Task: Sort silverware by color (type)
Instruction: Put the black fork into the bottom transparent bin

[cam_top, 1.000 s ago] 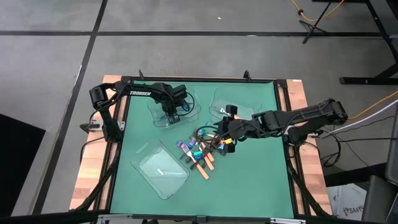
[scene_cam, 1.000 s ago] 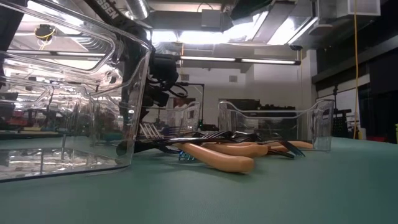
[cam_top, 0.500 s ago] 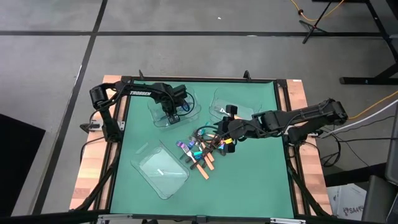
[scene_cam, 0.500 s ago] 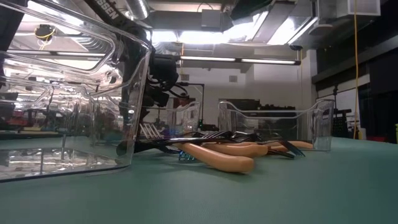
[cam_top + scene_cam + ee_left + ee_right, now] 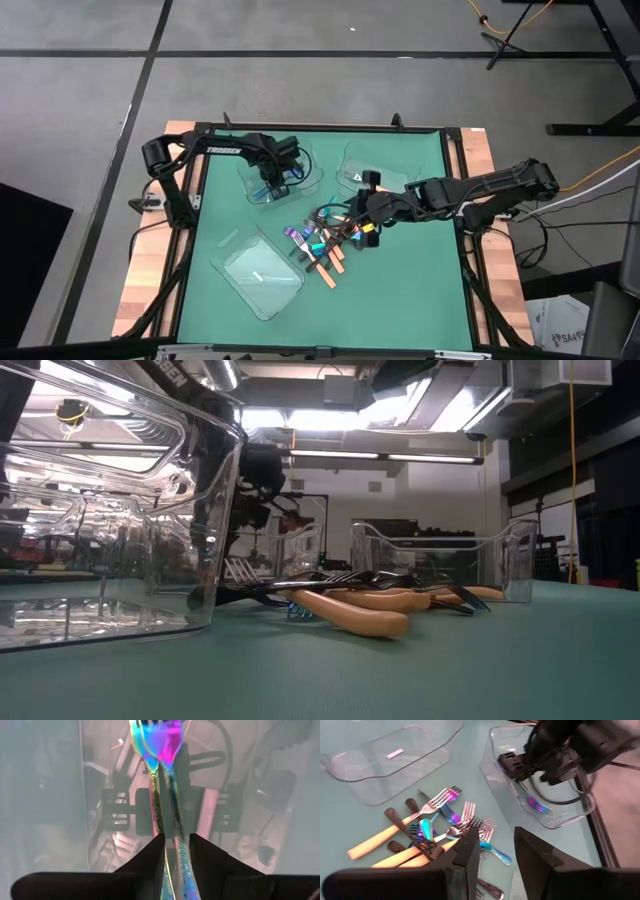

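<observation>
The silverware is a loose pile of forks (image 5: 322, 245) mid-table: iridescent, orange-handled and dark ones (image 5: 435, 830), lying crossed on the green mat (image 5: 350, 600). My left gripper (image 5: 272, 186) is down inside the far-left clear tray (image 5: 298, 165), part open around an iridescent fork (image 5: 155, 735). A second iridescent handle (image 5: 158, 820) shows beside it. The right wrist view shows the left gripper (image 5: 517, 767) in the tray too. My right gripper (image 5: 352, 226) hovers open over the pile's right side (image 5: 495, 855) and holds nothing. My left gripper no longer pinches the iridescent fork's handle (image 5: 176, 865) between its two fingers. The fork runs forward along the line of the fingers, tines (image 5: 150, 730) away from them. In the right wrist view its tine end (image 5: 538, 805) lies low in the tray.
There are three clear trays: far left (image 5: 560, 815), far middle-right (image 5: 365, 162) and a large one near left (image 5: 262, 275). The low view looks through the near tray (image 5: 110, 510). Bare mat lies to the near right, and wooden rails edge the table.
My left arm has stayed in place over the far-left tray, now part open around the fork. The right gripper and the pile look unchanged.
</observation>
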Tool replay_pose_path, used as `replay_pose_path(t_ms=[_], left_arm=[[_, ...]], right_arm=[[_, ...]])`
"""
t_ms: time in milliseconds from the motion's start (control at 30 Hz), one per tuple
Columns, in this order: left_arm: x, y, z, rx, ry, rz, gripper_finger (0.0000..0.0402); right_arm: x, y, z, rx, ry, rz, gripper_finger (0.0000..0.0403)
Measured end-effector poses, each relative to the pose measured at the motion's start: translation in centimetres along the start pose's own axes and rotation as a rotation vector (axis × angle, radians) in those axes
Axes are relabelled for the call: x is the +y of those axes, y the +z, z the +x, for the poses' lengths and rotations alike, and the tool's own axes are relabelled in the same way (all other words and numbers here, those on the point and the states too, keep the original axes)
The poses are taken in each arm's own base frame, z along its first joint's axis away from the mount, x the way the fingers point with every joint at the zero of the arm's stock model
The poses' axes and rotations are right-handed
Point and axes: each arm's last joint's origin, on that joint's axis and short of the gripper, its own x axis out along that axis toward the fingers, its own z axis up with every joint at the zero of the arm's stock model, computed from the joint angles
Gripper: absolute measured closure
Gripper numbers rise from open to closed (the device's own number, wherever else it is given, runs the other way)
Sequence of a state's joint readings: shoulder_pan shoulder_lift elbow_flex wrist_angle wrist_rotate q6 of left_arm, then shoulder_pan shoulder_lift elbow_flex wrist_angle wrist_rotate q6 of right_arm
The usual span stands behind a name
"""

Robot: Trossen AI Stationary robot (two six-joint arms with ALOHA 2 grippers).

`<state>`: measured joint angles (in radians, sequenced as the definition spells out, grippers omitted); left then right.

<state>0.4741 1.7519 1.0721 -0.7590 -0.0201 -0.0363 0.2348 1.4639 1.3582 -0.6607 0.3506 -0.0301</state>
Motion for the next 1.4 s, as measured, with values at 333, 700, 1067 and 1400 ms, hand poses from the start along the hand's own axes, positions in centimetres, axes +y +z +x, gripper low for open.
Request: replay_pose_path(t_ms=[333, 700, 1067, 1400], left_arm=[[-1.5, -0.9, -5.2, -0.167, -0.034, -0.079, 0.032], [-7.1, -3.4, -10.0, -0.342, -0.097, -0.024, 0.032], [-12.8, -6.0, -11.0, -0.391, -0.125, 0.113, 0.0321], [-16.0, -7.5, -11.6, -0.445, -0.187, 0.22, 0.0321]], right_arm=[[0.1, 0.0, 0.0, -0.001, 0.024, 0.005, 0.029], [0.2, -0.2, 0.0, 0.023, 0.06, 0.017, 0.029], [1.8, -0.8, 3.1, 0.105, 0.215, -0.005, 0.029], [3.6, -2.3, 7.8, 0.24, 0.217, -0.069, 0.029]])
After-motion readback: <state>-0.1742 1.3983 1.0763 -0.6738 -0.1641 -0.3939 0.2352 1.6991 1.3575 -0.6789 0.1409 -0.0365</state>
